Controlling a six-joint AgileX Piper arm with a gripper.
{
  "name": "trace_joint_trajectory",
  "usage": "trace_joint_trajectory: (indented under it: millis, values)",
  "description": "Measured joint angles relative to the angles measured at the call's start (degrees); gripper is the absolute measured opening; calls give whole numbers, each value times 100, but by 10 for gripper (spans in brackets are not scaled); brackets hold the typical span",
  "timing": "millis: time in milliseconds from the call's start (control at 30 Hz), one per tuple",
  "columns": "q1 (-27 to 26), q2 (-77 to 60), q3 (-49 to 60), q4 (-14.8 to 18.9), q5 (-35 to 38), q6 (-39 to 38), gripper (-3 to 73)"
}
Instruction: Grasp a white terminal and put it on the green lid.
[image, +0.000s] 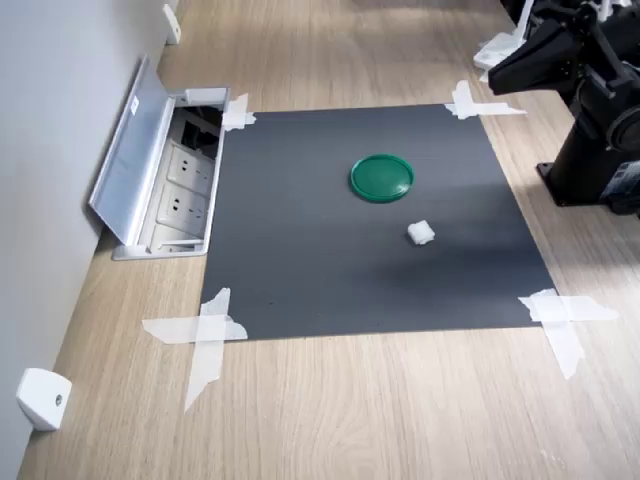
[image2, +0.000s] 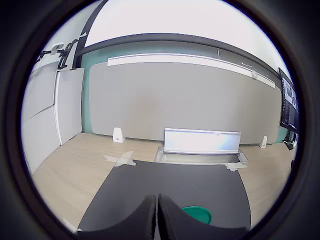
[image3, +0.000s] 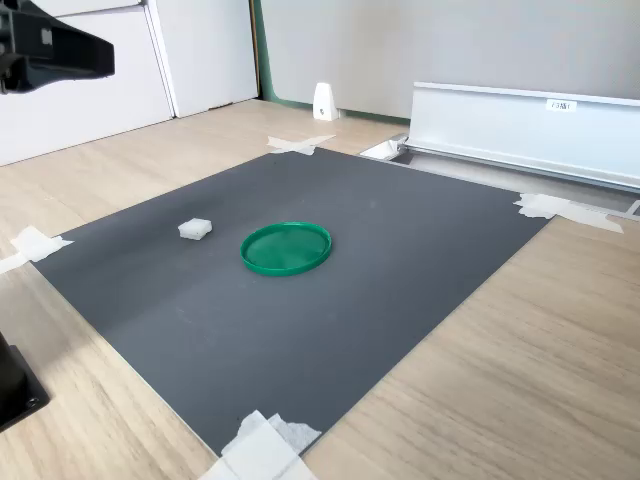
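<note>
Black gripper fingers (image2: 150, 220) fill the foreground of the wrist view, pressed together with no gap between them and nothing held — the gripper (image2: 158, 222) is closed and empty. In the first exterior view the arm's dark body (image: 590, 90) sits at the upper right, raised above the table and off the mat.

Just past the fingertips in the wrist view, part of the flat round dark-green plastic lid (image2: 197, 214) shows on the dark grey rectangular mat (image2: 175, 185). In the first exterior view the green lid (image: 382, 177) lies flat, rim up, a little right of the mat's (image: 300, 250) middle. The tiny white blocky plastic terminal (image: 420, 234) rests on the mat near the lid but apart from it, closer to the camera and slightly right. In the second exterior view the terminal (image3: 195, 229) is to the left of the lid (image3: 286, 247). It looks roughly cube-shaped; no long axis or facing can be made out at this size.

White tape crosses (image: 205, 335) pin the mat's corners to the light wooden tabletop (image: 350, 410). Beyond the mat's left edge in the first exterior view, a silver socket box (image: 160, 185) stands with its lid open — against the grey wall (image: 50, 150). A small white wedge-shaped box (image: 42, 398) is fixed to the wall at the lower left.
</note>
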Motion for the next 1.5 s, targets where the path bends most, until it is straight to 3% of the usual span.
trace_joint_trajectory:
  millis: [700,1033,1333,1500]
  values:
    - [0,124,0,21,0,-5,-8]
    - [0,1940,-763,21,76,-754,-8]
    - [0,4049,-2152,15,1676,-2139,-8]
    - [0,4842,-2630,-29,2142,-2871,-8]
